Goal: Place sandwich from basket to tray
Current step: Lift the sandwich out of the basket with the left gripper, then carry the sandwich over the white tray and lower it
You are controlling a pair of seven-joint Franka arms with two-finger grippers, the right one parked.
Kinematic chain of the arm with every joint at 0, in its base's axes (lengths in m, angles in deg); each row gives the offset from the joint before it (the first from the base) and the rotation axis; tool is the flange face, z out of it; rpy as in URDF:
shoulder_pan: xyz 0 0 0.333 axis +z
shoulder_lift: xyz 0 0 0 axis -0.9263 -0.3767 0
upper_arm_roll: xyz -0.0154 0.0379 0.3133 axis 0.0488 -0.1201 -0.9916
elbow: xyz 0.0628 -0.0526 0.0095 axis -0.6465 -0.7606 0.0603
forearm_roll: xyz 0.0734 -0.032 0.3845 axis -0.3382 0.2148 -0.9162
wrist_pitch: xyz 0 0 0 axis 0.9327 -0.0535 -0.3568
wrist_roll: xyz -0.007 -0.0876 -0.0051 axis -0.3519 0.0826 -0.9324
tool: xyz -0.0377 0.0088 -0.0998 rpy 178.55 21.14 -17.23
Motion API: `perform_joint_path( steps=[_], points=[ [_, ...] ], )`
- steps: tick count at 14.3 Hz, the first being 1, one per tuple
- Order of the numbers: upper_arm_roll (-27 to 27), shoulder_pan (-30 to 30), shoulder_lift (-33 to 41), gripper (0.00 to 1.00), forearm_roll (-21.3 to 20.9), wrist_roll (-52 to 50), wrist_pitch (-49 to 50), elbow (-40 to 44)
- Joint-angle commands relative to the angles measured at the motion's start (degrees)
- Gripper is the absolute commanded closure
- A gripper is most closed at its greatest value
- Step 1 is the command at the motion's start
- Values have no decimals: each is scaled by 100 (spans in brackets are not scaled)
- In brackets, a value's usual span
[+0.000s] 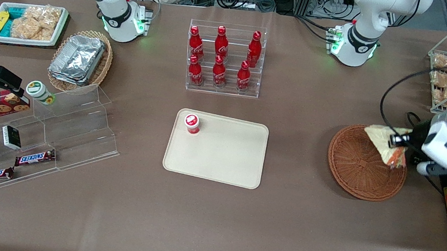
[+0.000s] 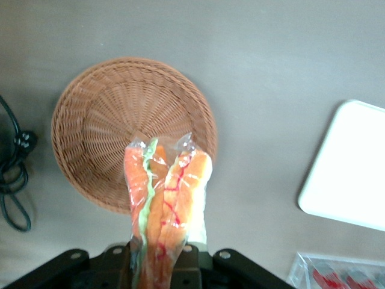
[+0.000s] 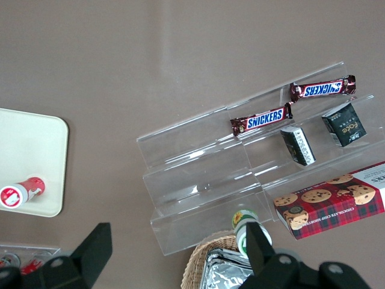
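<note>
Nearest the front camera on the brown surface we see nothing task-related, so we start w/ the tray, which lies flat mid-surface and carries only a small red-capped bottle near one corner; no sandwich on it yet. Toward the working arm's end sits the basket, and in the left wrist view its woven inside looks bare, so the pick seems done. The sandwich is up in the air over the basket's rim, on the side away from the tray, hanging point-down from the end effector. In the wrist view the end effector is clamped on the wrapped wedge, fingers pressed to either side of the clear wrap, orange filling edge facing the camera. So approx. half done, we judge: grasp + lift complete; what's left is the carry across the open stretch of surface to the tray, lowering onto a bare part well apart from the bottle, then release. The wrap looks slippery, so we'd expect the grip could shift during the carry, but that's a guess. Farther from the camera stands the clear rack of red cola bottles, not in the direct path btw basket and tray.
</note>
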Motion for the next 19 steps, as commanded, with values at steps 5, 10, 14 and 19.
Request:
perform_joint_path(
  steps=[5, 10, 14, 19],
  points=[
    [842, -1401, -282, 88, -692, -2593, 958, 1117],
    [1134, -2043, -1739, 88, -931, -3115, 196, 1450],
    [1134, -2185, -2768, 86, -1028, -3124, -1017, 1555],
    [1125, -2193, -3999, 84, -1072, -3062, -1836, 2354]
  ],
)
